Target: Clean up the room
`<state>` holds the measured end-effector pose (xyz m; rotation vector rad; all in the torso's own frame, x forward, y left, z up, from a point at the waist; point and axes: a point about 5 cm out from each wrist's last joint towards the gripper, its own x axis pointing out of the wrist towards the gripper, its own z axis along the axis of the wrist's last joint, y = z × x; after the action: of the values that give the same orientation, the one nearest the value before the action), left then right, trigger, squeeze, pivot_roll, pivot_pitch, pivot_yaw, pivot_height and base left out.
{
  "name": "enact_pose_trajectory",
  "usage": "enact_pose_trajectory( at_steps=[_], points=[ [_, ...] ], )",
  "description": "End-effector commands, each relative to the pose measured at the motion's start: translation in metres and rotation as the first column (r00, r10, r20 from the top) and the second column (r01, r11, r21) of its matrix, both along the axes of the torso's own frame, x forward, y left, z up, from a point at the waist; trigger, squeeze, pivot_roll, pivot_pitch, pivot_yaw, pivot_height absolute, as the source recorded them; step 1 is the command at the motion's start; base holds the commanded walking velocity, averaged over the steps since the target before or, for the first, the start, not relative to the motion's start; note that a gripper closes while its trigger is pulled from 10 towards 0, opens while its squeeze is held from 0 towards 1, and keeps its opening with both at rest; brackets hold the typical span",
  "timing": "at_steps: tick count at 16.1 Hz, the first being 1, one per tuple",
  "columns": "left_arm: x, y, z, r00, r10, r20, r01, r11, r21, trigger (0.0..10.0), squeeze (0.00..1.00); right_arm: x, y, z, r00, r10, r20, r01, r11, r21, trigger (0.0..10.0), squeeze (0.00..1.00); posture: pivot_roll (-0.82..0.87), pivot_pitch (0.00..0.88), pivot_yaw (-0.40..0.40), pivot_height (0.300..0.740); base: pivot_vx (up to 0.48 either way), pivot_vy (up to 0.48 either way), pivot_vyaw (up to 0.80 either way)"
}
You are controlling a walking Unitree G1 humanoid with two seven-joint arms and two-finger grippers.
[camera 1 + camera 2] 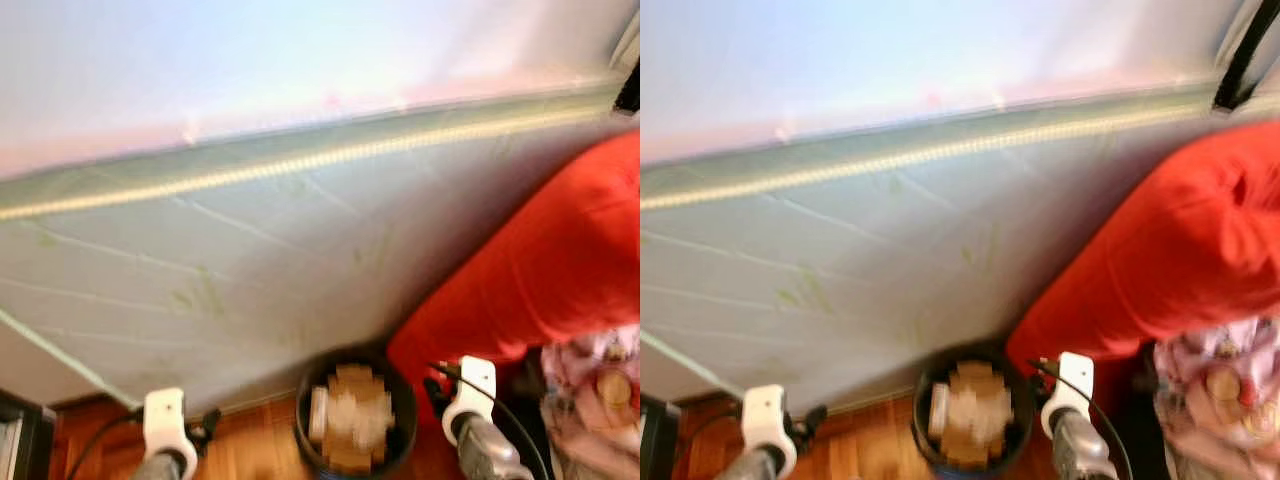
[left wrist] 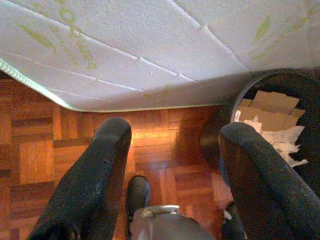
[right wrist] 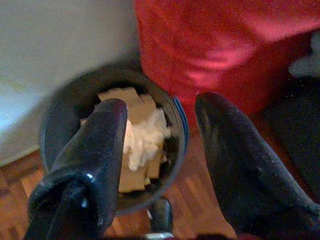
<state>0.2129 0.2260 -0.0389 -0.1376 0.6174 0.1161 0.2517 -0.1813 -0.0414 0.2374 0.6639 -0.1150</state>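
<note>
**Bin partly full, pincers empty, robot tight against the mattress**

A dark round bin [image 1: 348, 415] stands on the parquet floor [image 2: 35, 150], close against the side of a pale quilted mattress [image 1: 250, 250] and just beside a big red cushion [image 1: 540, 260]. The bin holds flat cardboard pieces [image 3: 120, 97] and crumpled white paper [image 3: 145, 135], lying well below the rim. To the right of the cushion lies a pinkish patterned bundle [image 1: 595, 380]; blur keeps me from telling what it is.

The left pincer [image 2: 175, 165] hangs low over the floor beside the bin, fingers spread, nothing between them. The right pincer [image 3: 160, 145] hovers above the bin's edge nearest the cushion, also spread and empty. In the head views both wrists sit at the bottom of the picture, one on each side of the bin.

My judgement: the bin looks like the collecting point for the room's litter, and neither pincer carries anything to add to it just now.

What could go wrong:
- The right pincer is close to the rim. A careless lowering or swing could catch the wall and tip the bin, spilling cardboard and paper across the floor.
- The head views are blurred, which suggests the camera is moving. Reaching on such a picture risks misjudging the rim.
- The mattress and cushion crowd the bin, leaving little room for either arm to turn without brushing them.
</note>
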Motion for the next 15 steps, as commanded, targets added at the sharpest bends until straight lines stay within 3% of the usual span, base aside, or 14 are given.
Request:
enact_pose_trajectory(
  at_steps=[1, 6, 10, 11, 12, 13, 14, 15],
  points=[
    [-0.008, -0.002, -0.014, 0.997, 0.012, -0.082, -0.011, 1.0, 0.003, 10.0, 0.0, -0.014, -0.002, -0.01, 0.998, -0.014, -0.064, 0.014, 1.0, 0.002, 10.0, 0.0, 0.14, 0.0, -0.055, 0.74, 0.0, 0.0, 0.0],
    [-0.002, -0.021, -0.024, 0.988, 0.002, -0.156, 0.001, 1.0, 0.016, 10.0, 0.0, -0.021, 0.003, -0.016, 0.992, 0.053, -0.112, -0.058, 0.997, -0.042, 10.0, 0.0, 0.1, 0.0, -0.04, 0.74, 0.0, 0.0, 0.0],
    [-0.015, -0.021, -0.033, 0.978, 0.009, -0.208, -0.005, 1.0, 0.019, 10.0, 0.0, -0.039, -0.002, -0.027, 0.986, -0.061, -0.155, 0.059, 0.998, -0.015, 10.0, 0.0, 0.06, 0.0, -0.024, 0.74, 0.0, 0.0, 0.0],
    [-0.019, -0.019, -0.035, 0.975, 0.015, -0.22, -0.01, 1.0, 0.021, 10.0, 0.0, -0.041, -0.008, -0.027, 0.984, -0.088, -0.155, 0.082, 0.996, -0.043, 10.0, 0.0, 0.06, 0.0, -0.035, 0.74, 0.0, 0.0, 0.0],
    [-0.021, -0.018, -0.036, 0.973, 0.023, -0.228, -0.019, 1.0, 0.023, 10.0, 0.0, -0.04, -0.02, -0.025, 0.973, -0.184, -0.136, 0.182, 0.983, -0.03, 10.0, 0.0, 0.07, 0.0, -0.044, 0.74, 0.0, 0.0, 0.0],
    [-0.024, -0.017, -0.037, 0.972, 0.031, -0.234, -0.026, 0.999, 0.025, 10.0, 0.0, -0.035, -0.034, -0.019, 0.933, -0.341, -0.11, 0.348, 0.937, 0.044, 10.0, 0.0, 0.06, 0.0, -0.048, 0.74, 0.0, 0.0, 0.0],
    [-0.027, -0.016, -0.038, 0.969, 0.034, -0.244, -0.028, 0.999, 0.028, 10.0, 0.0, -0.028, -0.039, -0.014, 0.937, -0.338, -0.089, 0.343, 0.938, 0.048, 10.0, 0.0, 0.05, 0.0, -0.055, 0.74, 0.0, 0.0, 0.0],
    [-0.031, -0.015, -0.041, 0.966, 0.038, -0.257, -0.031, 0.999, 0.032, 10.0, 0.0, -0.021, -0.037, -0.009, 0.972, -0.224, -0.069, 0.225, 0.974, 0.002, 10.0, 0.0, 0.06, 0.0, -0.067, 0.74, 0.0, 0.0, 0.0]
  ],
)
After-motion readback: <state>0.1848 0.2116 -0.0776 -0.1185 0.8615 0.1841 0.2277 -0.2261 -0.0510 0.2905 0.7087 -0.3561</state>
